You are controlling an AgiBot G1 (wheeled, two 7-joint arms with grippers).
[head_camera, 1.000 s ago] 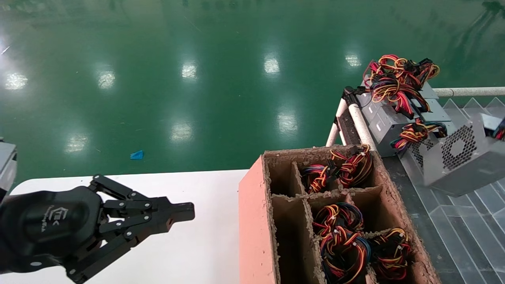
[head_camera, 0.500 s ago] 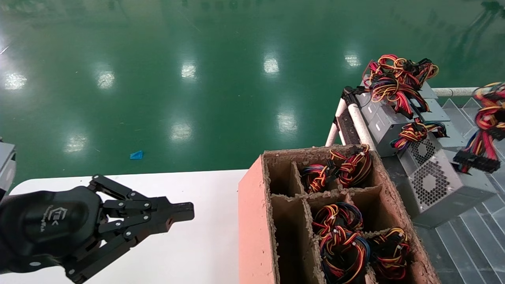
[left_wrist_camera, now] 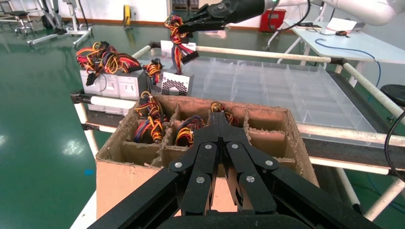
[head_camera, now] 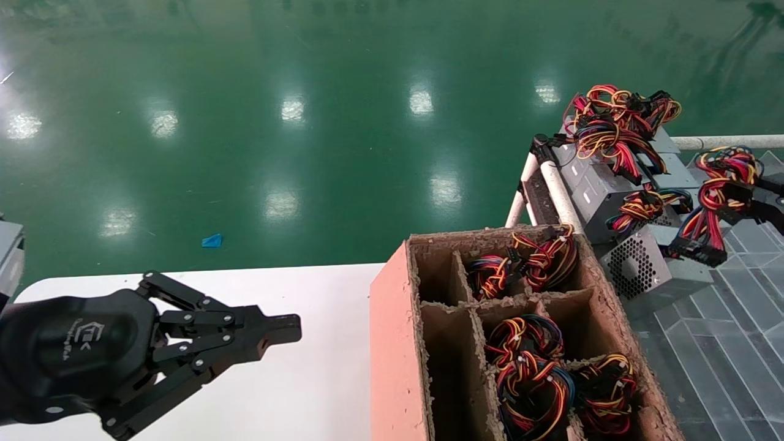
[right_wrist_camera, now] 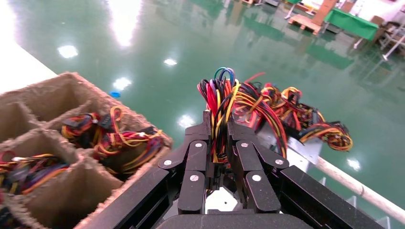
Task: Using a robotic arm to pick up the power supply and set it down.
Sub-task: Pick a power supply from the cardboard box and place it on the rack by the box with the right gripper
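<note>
- Your right tool (right_wrist_camera: 218, 143) is pinching the wire bundle (head_camera: 716, 190) of the supply (head_camera: 643, 266), fingers (right_wrist_camera: 195, 164) pressed in on the red, yellow and black strands from both sides (the right wrist view shows this plainly).
- In the head view the right tool is showing only as a dark tip at the far right edge, with the wires hanging from it.
- The supply is sitting on the clear tray (head_camera: 723, 343) to the right of the box (head_camera: 392, 343), just beside the box's far right corner, its honeycomb face turned toward you.
- Whether the supply is resting fully on the tray or hanging by its wires, you cannot tell from these views.
- Behind it, more grey supplies (head_camera: 603, 184) are lying against the white rail (head_camera: 560, 193), each with its own tangle of wires on top (one bundle is sitting right between them and the held unit).
- The box is standing at the right edge of the white worktop (head_camera: 306, 380); several of its compartments are holding coiled wire bundles, while the left-hand ones are looking dark and you cannot see their bottoms.
- Your left tool (head_camera: 288, 331) is hovering over the worktop, well left of the box, fingers pressed together and gripping nothing (the left wrist view shows the tips meeting).
- The left wrist view is also catching the right arm (left_wrist_camera: 224, 10) far off above the tray, with wires dangling from it.
</note>
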